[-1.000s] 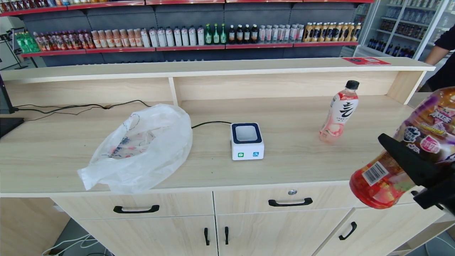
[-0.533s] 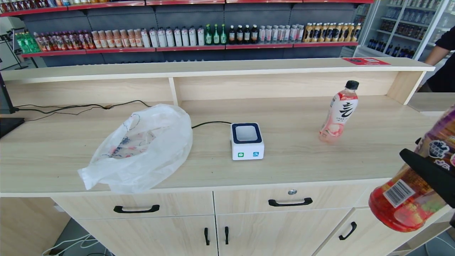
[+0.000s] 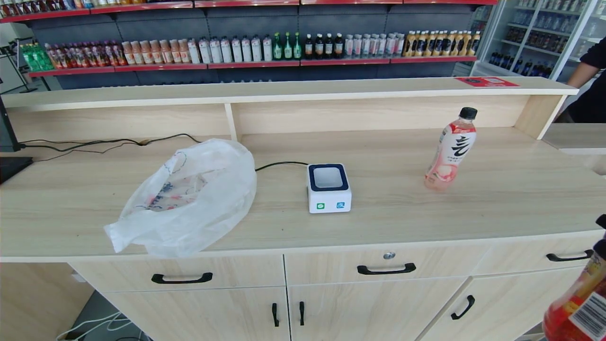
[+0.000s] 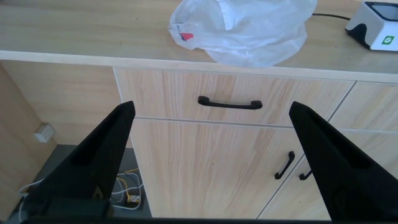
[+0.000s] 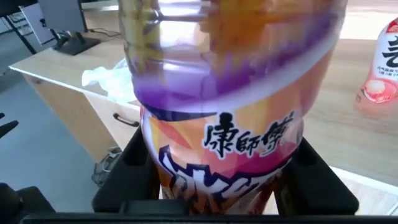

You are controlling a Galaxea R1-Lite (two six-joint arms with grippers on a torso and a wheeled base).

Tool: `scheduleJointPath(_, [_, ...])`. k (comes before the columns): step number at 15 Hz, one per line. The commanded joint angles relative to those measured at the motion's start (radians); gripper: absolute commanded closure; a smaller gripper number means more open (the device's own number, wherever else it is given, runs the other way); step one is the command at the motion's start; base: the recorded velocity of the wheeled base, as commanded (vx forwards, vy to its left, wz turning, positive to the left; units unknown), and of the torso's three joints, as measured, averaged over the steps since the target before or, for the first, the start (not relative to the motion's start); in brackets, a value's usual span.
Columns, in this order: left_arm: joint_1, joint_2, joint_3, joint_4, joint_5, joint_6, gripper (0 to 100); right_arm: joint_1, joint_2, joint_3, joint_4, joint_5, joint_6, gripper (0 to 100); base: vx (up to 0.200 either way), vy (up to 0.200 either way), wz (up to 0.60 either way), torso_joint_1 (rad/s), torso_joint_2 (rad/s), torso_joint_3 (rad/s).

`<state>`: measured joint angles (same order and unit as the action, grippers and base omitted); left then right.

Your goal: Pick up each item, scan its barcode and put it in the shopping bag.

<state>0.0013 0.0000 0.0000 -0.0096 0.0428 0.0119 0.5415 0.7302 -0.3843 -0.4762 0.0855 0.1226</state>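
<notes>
Drink bottle [image 3: 580, 303], red-orange, shows at the lower right corner of the head view, below the worktop [image 3: 378, 222] edge, clamped in the right tool [image 5: 221, 180]. The left tool [image 4: 211, 155] is spread open, holding nothing. For a clean scan, the bottle's barcode [image 3: 587, 315] should face squarely over the white scanner [image 3: 329, 187] at centre, steering clear of the pink bottle [image 3: 450, 149] at right; the shopping bag [image 3: 189, 194] lies left of centre.

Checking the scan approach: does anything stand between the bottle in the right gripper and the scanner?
Nothing visible does. The held bottle hangs beyond the counter's front right corner; the pink bottle stands farther back than the scanner, off the direct line.
</notes>
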Motion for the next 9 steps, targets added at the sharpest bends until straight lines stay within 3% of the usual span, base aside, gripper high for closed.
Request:
scheduleJointPath(1, [0.000, 0.000, 0.000, -0.001, 0.000, 0.000, 0, 0.000, 0.025, -0.054, -0.001, 0.048, 0.020, 100, 0.000, 0.000, 0.00, 0.000, 0.00, 0.000])
scheduleJointPath(9, [-0.001, 0.000, 0.000, 0.000, 0.000, 0.000, 0, 0.037, 0.206, -0.127, -0.002, 0.135, 0.045, 100, 0.000, 0.000, 0.00, 0.000, 0.00, 0.000])
